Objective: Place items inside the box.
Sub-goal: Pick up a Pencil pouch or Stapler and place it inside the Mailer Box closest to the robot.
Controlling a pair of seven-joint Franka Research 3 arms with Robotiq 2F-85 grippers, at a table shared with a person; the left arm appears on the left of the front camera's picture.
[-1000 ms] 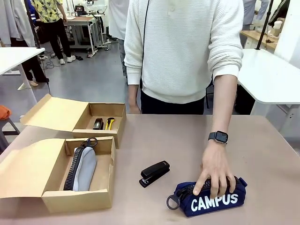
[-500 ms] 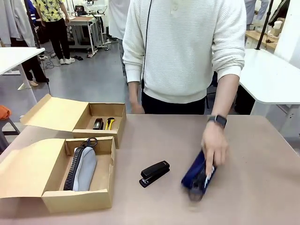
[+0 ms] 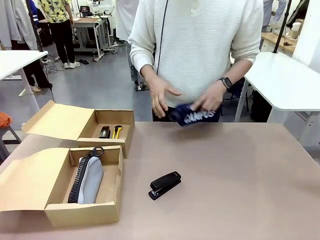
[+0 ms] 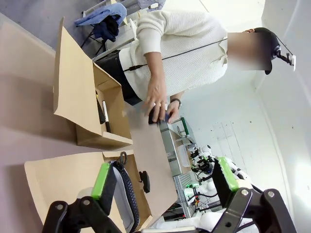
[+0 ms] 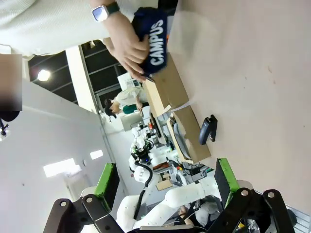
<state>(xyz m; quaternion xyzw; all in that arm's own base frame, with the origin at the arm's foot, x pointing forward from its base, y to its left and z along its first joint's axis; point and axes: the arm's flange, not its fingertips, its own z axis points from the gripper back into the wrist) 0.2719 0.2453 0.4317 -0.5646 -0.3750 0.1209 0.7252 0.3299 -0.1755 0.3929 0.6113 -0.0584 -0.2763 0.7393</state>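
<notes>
The job looks partly done. The grey pencil case (image 3: 89, 179) lies inside the near box (image 3: 114, 150). In the second box (image 3: 131, 116), just behind the near box, rest the yellow utility knife (image 3: 117, 131) and a small black item (image 3: 104, 132). Not yet boxed are the black stapler (image 3: 164, 185), on the table (image 3: 240, 175) to the right of the near box, and the navy "CAMPUS" pouch (image 3: 197, 115), held in the air by the person's hand (image 3: 209, 101), well beyond the near box and to its right. The left gripper (image 4: 164, 175) and right gripper (image 5: 166, 178) both stand spread wide, holding nothing.
</notes>
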